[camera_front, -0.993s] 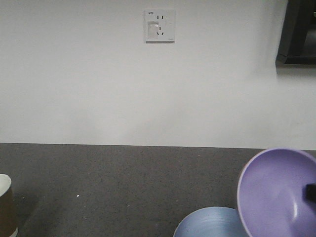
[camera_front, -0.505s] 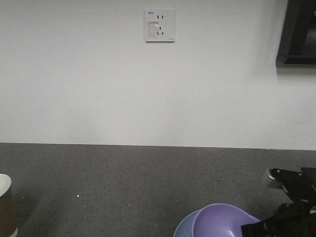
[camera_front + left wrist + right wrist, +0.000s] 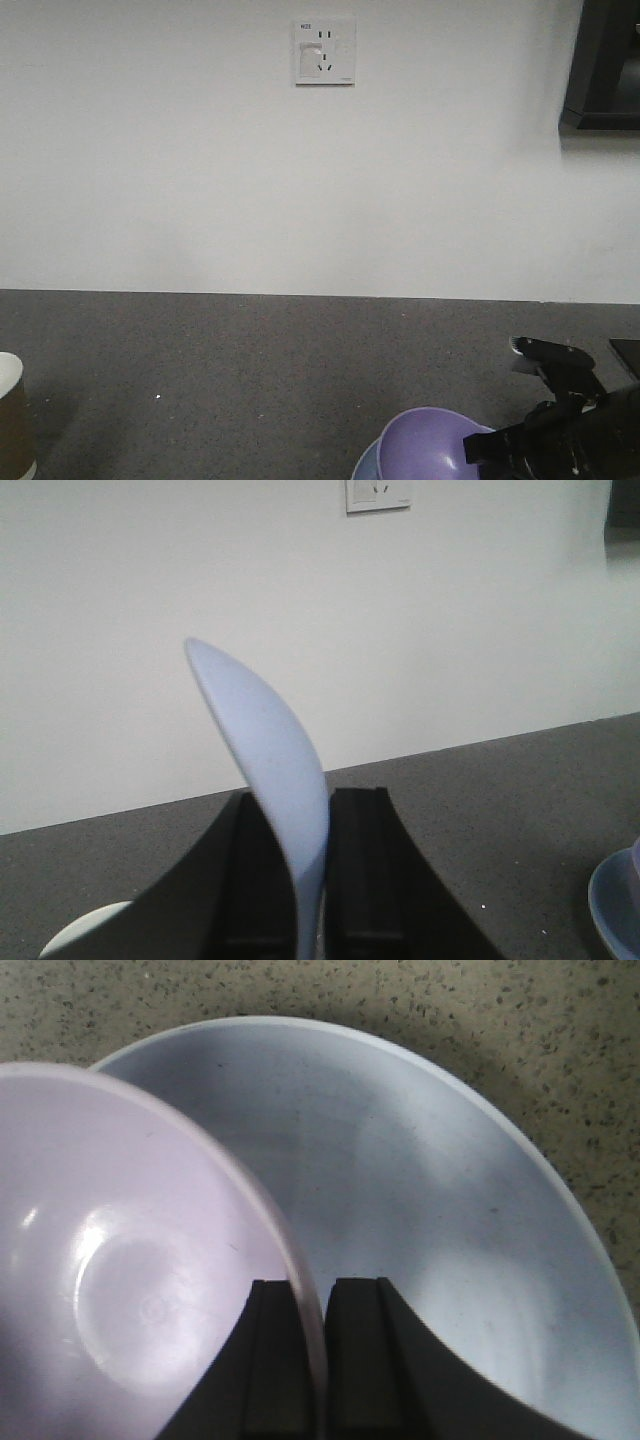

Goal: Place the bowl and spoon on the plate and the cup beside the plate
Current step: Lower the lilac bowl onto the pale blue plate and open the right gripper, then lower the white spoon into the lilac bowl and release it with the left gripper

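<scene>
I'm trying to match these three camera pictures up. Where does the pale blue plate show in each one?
Front view: bottom edge, right of centre, the plate peeks out left of the bowl.
Left wrist view: plate sliver, lower right corner.
Right wrist view: plate fills the middle and right, under the bowl.
Shared landmark: the speckled counter around it.

Spoon (image 3: 262, 765) upright in left end effector (image 3: 302, 798)

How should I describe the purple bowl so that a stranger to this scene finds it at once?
Look at the dark speckled counter below the white wall, near its front right, where a pale blue plate lies. The bowl is over that plate, its rim pinched by the right gripper. It alone is lavender, and narrower than the plate.
</scene>
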`<state>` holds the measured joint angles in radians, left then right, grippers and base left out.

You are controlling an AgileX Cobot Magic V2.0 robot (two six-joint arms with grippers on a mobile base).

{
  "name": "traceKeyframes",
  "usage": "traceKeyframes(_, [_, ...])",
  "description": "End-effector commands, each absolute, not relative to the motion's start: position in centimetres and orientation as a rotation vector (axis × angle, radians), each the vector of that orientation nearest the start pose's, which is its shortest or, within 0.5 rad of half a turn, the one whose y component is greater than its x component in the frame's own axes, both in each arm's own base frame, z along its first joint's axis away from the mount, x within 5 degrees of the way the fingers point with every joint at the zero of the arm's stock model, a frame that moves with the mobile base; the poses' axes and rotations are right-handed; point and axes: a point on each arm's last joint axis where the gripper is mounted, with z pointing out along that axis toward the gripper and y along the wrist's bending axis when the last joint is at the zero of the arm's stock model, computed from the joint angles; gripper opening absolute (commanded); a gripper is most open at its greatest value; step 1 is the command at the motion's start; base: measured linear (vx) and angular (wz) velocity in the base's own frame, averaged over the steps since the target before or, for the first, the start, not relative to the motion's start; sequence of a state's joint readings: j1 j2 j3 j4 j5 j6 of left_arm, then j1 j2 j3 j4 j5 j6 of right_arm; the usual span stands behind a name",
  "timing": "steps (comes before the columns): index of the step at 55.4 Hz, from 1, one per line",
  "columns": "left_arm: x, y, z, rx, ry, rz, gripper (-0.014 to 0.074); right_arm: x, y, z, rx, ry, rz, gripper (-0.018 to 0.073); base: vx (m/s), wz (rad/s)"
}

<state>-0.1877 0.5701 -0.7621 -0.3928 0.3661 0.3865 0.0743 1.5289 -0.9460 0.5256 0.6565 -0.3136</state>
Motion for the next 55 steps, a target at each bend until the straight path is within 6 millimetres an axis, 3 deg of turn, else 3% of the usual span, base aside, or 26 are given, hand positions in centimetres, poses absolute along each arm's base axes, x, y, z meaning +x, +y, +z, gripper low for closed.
traceKeyframes(1, [10.5, -3.2, 40.5, 0.236, 1.540, -0.257, 0.0003, 30.1, 5.1, 25.0, -0.029, 2.548, 0.480, 0.0136, 0.00, 0.00])
traceKeyframes(18, [10.5, -3.2, 40.5, 0.237, 1.541, -0.258, 0.0003, 30.1, 5.1, 25.1, -0.043, 2.549, 0.478, 0.0520, 0.00, 0.00])
traceKeyframes(25, [10.5, -3.2, 40.5, 0.239, 1.545, -0.258, 0.0003, 29.7, 5.0, 25.9, -0.078, 2.523, 0.465, 0.0623, 0.00, 0.00])
traceKeyframes(30, [10.5, -3.3, 40.4, 0.244, 1.556, -0.261, 0.0003, 29.0, 4.8, 27.1, -0.151, 2.486, 0.434, 0.0636, 0.00, 0.00])
traceKeyframes(35, [10.4, -3.4, 40.1, 0.259, 1.587, -0.269, 0.0003, 27.5, 4.6, 29.4, -0.189, 2.420, 0.396, 0.0592, 0.00, 0.00])
traceKeyframes(39, [10.4, -3.5, 39.8, 0.276, 1.620, -0.277, 0.0003, 26.0, 4.4, 31.5, -0.191, 2.350, 0.373, 0.0496, 0.00, 0.00])
traceKeyframes(43, [10.3, -3.6, 39.5, 0.299, 1.663, -0.288, 0.0003, 24.3, 4.1, 33.4, -0.194, 2.284, 0.345, 0.0351, 0.00, 0.00])
traceKeyframes(50, [10.9, -4.2, 39.7, 0.357, 1.766, -0.315, 0.0003, 20.5, 3.4, 36.5, -0.224, 2.152, 0.255, -0.0015, 0.00, 0.00])
traceKeyframes(55, [12.2, -4.7, 40.8, 0.401, 1.841, -0.333, 0.0003, 18.4, 3.0, 37.0, -0.226, 2.077, 0.214, -0.0014, 0.00, 0.00])
